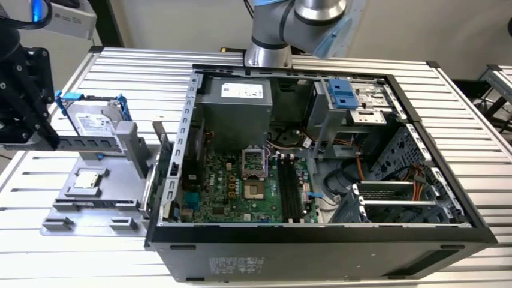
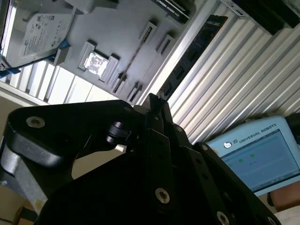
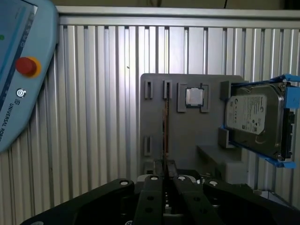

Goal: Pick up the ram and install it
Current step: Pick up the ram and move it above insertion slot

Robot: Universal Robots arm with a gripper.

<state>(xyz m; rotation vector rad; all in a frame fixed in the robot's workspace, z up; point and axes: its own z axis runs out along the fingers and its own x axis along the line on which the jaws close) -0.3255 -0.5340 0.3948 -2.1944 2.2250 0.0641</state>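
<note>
Edgewise, the ram (image 3: 165,124) looks thin, brownish.

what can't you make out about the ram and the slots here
Ram: edge-on in the first wrist view, so its flat face is hidden; the gripper covers one end.
Slots: too small in the exterior view to tell whether their latches stand open.
Hard drive: cut off by the picture's edge in the second wrist view.
</note>
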